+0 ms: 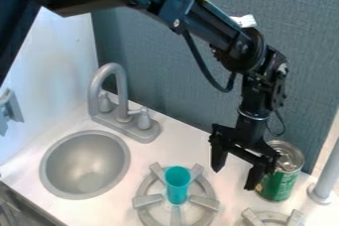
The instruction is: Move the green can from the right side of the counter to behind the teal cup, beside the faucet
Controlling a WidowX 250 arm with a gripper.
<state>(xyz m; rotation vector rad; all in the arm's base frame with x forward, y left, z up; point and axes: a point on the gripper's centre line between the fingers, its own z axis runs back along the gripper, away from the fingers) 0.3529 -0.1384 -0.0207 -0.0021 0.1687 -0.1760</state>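
Black hand (234, 179) beside one green can (281, 180)

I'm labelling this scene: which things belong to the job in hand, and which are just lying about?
Likely in the job, judging by nearness:
- black two-finger gripper, open
- green metal can with silver top, right beside it

Just about:
- turquoise plastic cup, on a grey ring-shaped burner
- round grey sink
- grey curved faucet
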